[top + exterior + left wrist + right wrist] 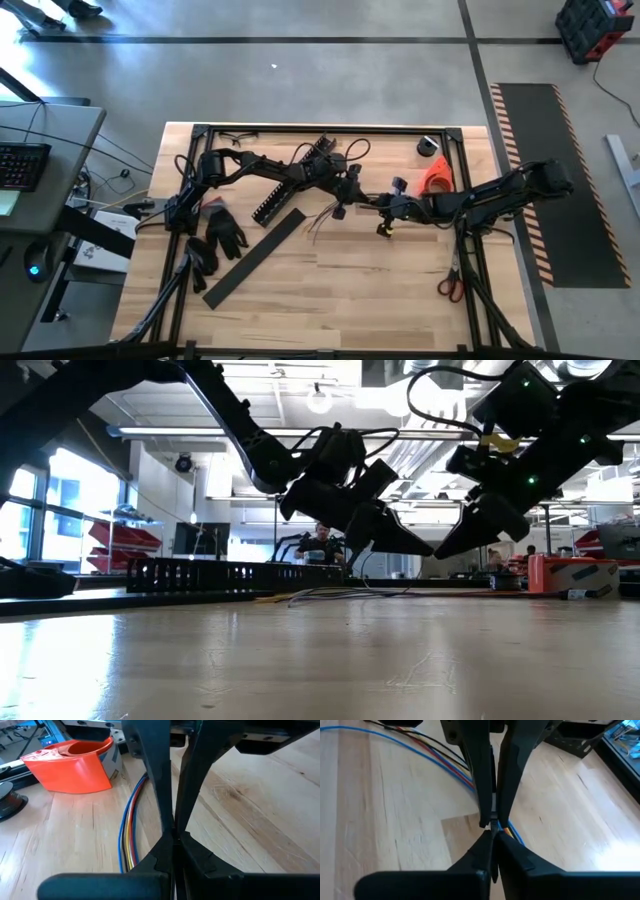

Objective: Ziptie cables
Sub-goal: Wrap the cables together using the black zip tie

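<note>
Pale wood surface (330, 290) carries the cables (131, 822) at its middle, between the left hand (341, 209) and right hand (384, 228) (fingers of both pressed together, meeting just above them).

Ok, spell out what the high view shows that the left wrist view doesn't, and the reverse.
Only the high view: the whole right arm reaching to mid-table, black gloves, scissors and the flat black strip. Only the left wrist view: the left pincer shut tip to tip, and the cables as separate blue, red and yellow strands. Both: the cables, the orange container and the wooden table.
</note>
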